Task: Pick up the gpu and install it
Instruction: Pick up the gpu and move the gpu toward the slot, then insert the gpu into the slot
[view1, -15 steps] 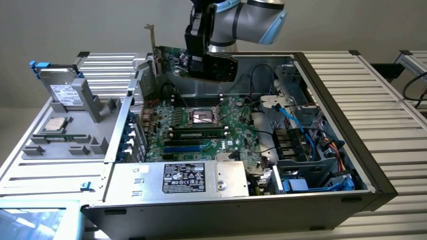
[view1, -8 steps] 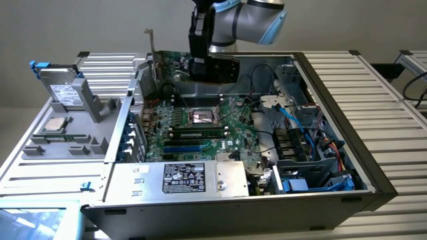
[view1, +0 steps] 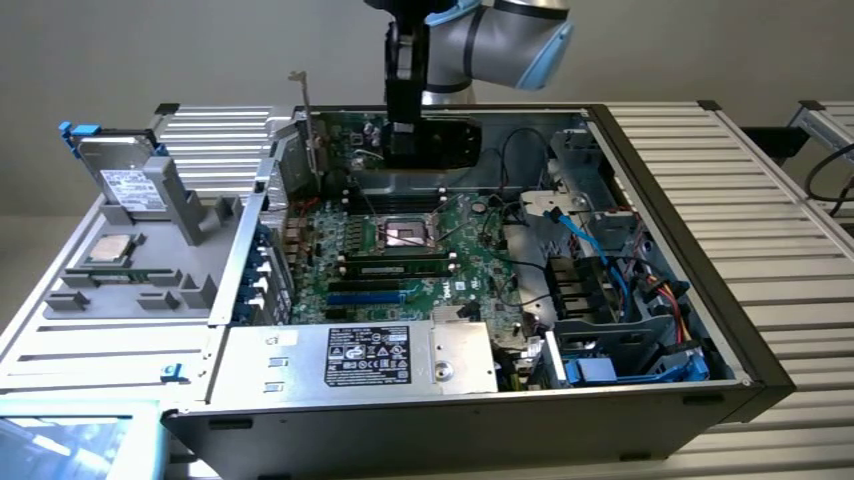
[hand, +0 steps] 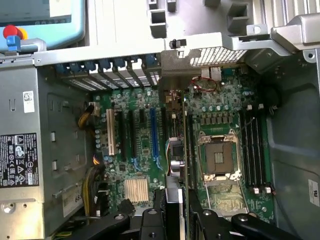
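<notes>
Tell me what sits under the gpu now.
The motherboard with expansion slots; a blue slot shows beside the gpu. What lies directly beneath it is covered.

Silver arm (view1: 497, 42), blue caps (view1: 553, 58), black end effector (hand: 173, 212)

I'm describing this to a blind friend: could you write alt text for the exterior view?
A robot arm's gripper holds the gpu upright on its edge over the motherboard inside an open computer case. A hard drive stands on a grey tray at the exterior view's left.
</notes>
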